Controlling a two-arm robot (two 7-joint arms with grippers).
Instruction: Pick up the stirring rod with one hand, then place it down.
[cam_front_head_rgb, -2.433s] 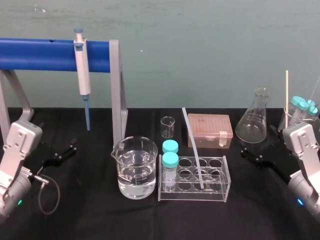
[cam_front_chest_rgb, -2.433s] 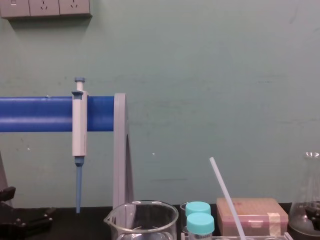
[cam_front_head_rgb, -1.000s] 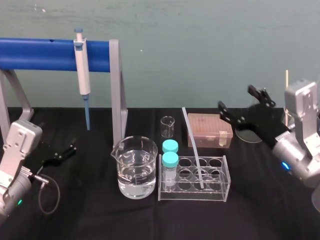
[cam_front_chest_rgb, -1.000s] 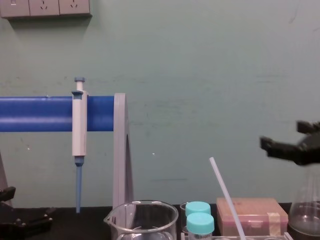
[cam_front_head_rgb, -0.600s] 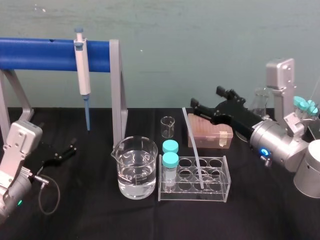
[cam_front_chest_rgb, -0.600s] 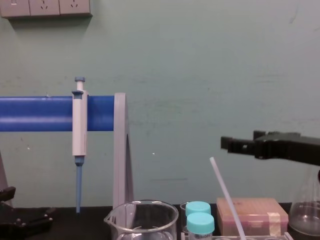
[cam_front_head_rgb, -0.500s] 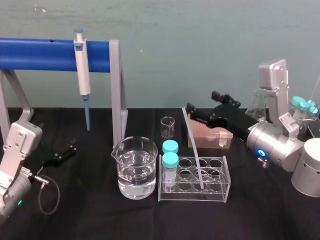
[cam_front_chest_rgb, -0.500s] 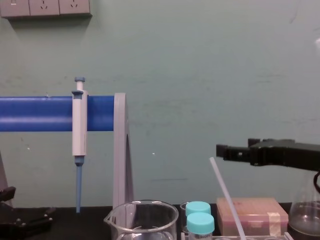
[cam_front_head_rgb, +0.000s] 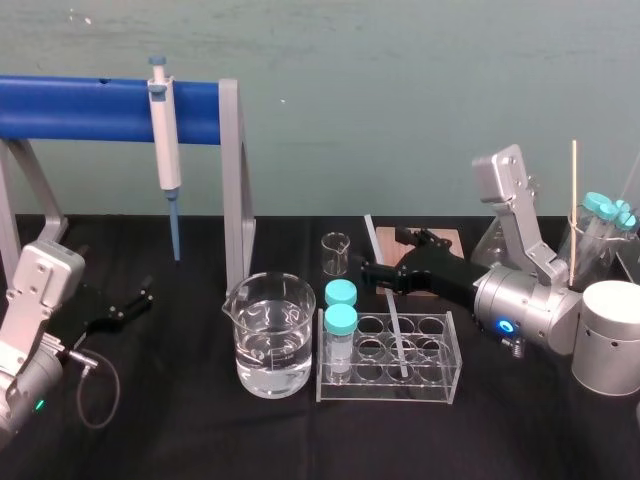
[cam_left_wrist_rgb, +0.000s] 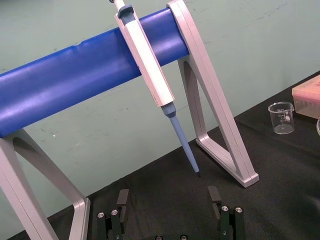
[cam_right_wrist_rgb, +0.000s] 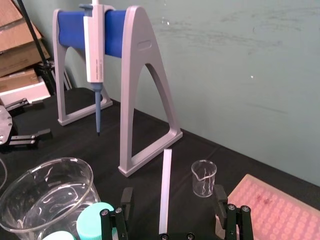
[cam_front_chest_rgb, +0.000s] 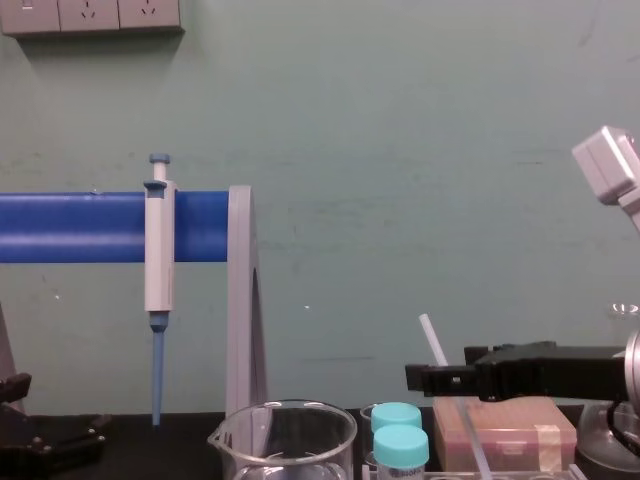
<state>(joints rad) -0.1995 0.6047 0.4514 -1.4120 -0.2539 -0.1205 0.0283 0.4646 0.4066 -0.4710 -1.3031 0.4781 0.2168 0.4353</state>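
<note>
A blue tubular stand (cam_front_head_rgb: 100, 110) crosses the upper left of the head view. Centre right, the black, angular right gripper (cam_front_head_rgb: 384, 255) is spread wide astride the rod (cam_front_head_rgb: 397, 330), apparently without touching it. The thin, translucent rod leans in a clear rack (cam_front_head_rgb: 388, 387) at lower centre. The left gripper (cam_front_head_rgb: 140, 298) lies spread and empty at lower left.

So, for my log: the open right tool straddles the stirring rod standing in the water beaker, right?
No: the stirring rod stands in the tube rack, not the beaker, per the head view. The open right tool does straddle it.
</note>
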